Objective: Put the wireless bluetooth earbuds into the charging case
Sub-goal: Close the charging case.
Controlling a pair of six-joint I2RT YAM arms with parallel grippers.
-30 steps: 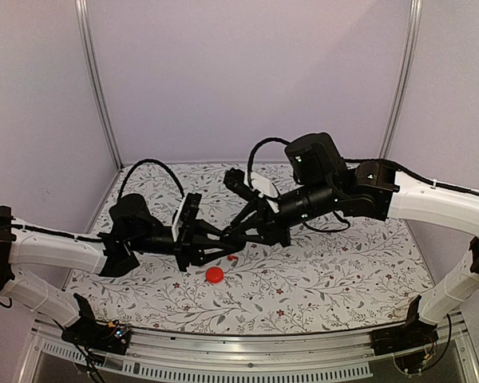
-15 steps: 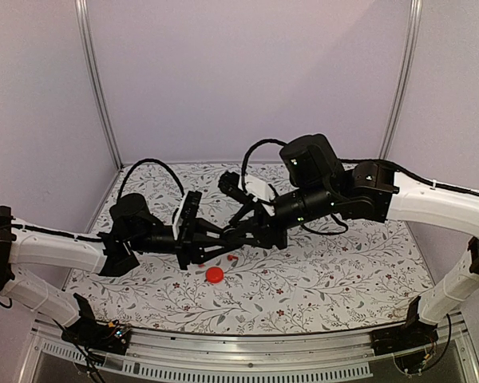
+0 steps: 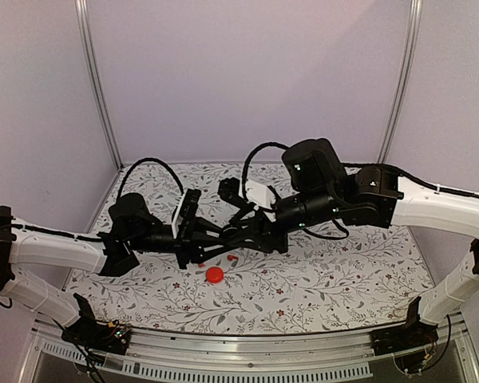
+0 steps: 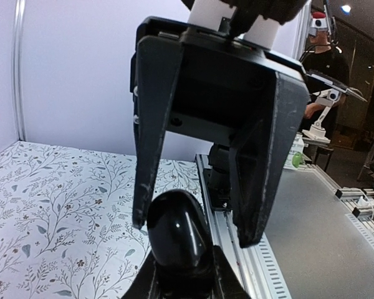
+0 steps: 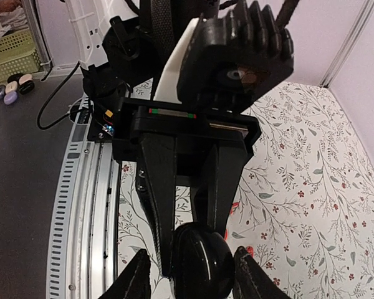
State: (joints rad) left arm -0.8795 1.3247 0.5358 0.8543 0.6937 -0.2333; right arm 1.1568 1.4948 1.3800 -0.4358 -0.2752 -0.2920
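Both grippers meet above the table's middle in the top view. My left gripper [image 3: 230,241] is shut on a glossy black round case [image 4: 174,227], which it holds in the air; in the left wrist view its tips [image 4: 184,258] pinch the case's base. My right gripper [image 3: 223,238] faces it, open, its fingers [image 5: 248,274] spread on either side of the case [image 5: 201,258] and outside the left fingers. A small red earbud [image 3: 232,258] lies on the table below them and also shows in the right wrist view [image 5: 250,251]. No black earbud shows.
A red round disc-like case [image 3: 215,274] lies on the floral cloth [image 3: 335,271] just in front of the grippers. A metal rail [image 3: 247,351] runs along the near edge. Frame posts [image 3: 96,80] stand at the back corners.
My right arm has barely moved, but its fingers are now open wider. The left arm has barely moved. The red pieces on the table have not moved.
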